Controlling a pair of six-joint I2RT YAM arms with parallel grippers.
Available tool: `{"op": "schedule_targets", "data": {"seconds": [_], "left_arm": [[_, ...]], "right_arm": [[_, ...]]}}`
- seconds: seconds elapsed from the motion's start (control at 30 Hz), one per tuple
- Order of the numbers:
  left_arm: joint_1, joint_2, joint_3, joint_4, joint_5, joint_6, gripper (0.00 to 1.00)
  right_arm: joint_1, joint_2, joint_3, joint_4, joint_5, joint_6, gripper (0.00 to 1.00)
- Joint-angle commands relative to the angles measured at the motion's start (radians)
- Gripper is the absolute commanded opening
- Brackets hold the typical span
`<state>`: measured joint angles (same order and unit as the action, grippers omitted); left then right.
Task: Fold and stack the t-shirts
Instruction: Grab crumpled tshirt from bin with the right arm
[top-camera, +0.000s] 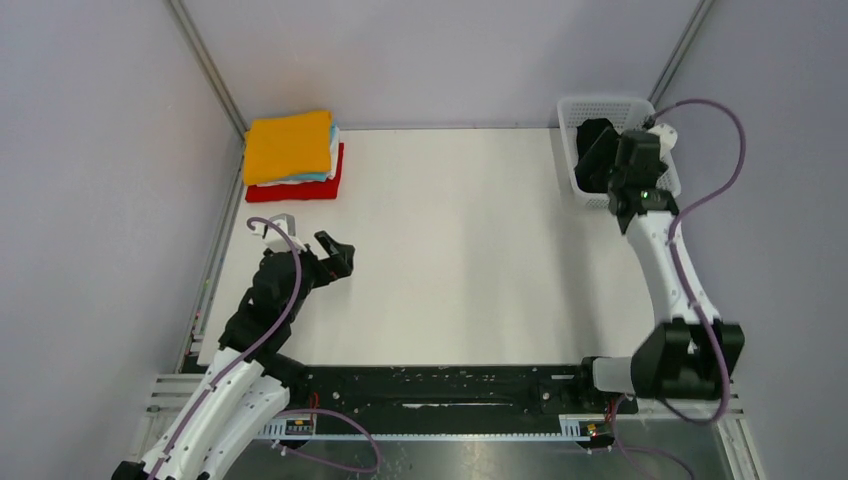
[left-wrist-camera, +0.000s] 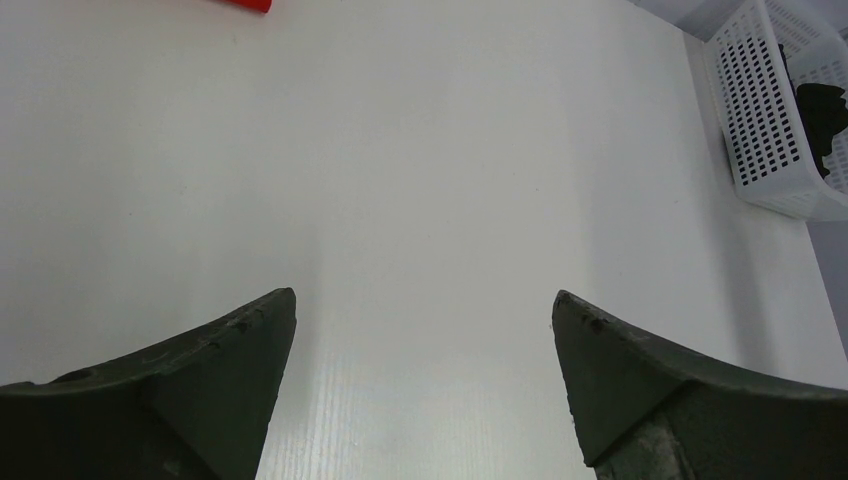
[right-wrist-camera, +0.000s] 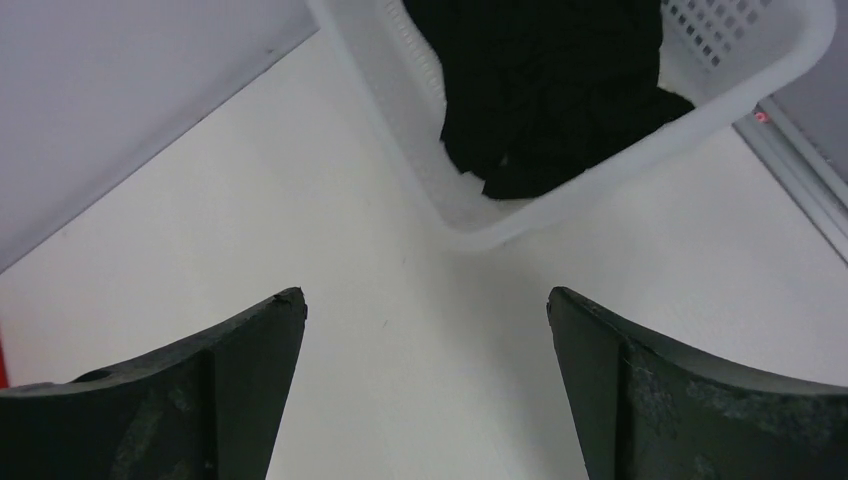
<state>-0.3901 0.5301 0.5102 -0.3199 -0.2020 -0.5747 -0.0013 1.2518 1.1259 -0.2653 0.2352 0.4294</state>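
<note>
Right wrist: black t-shirt (right-wrist-camera: 545, 90) crumpled in rigid mesh basket (right-wrist-camera: 620, 165), upper right, axis unclear; right gripper (right-wrist-camera: 427, 295) agape, empty. Left gripper (left-wrist-camera: 425, 300) agape too.

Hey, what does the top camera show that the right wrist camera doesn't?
Only the top view: the orange t-shirt topping the folded stack in the far left corner, and the left hand. Only the right wrist view: that the right hand is open, its fingers wide apart. Both: the white basket holding the black t-shirt, and the white table.
</note>
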Motion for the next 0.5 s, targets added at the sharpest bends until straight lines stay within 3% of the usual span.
{"op": "schedule_targets", "data": {"seconds": [0.0,0.17,0.33,0.47], "left_arm": [[0.002,0.001,0.051,0.058,0.016,0.026,0.99],[0.001,0.001,0.035,0.075,-0.022,0.031,0.99],[0.001,0.03,0.044,0.079,-0.032,0.036,0.99],[0.001,0.065,0.044,0.092,-0.05,0.044,0.99]], "right_arm": [[-0.09,0.258,0.233,-0.097,-0.03,-0.003,0.99],[-0.169,0.567,0.535,-0.227,-0.023,0.012,0.99],[-0.255,0.814,0.799,-0.239,-0.019,0.134,0.99],[-0.264,1.022,1.083,-0.233,0.017,-0.015,0.99]]}}
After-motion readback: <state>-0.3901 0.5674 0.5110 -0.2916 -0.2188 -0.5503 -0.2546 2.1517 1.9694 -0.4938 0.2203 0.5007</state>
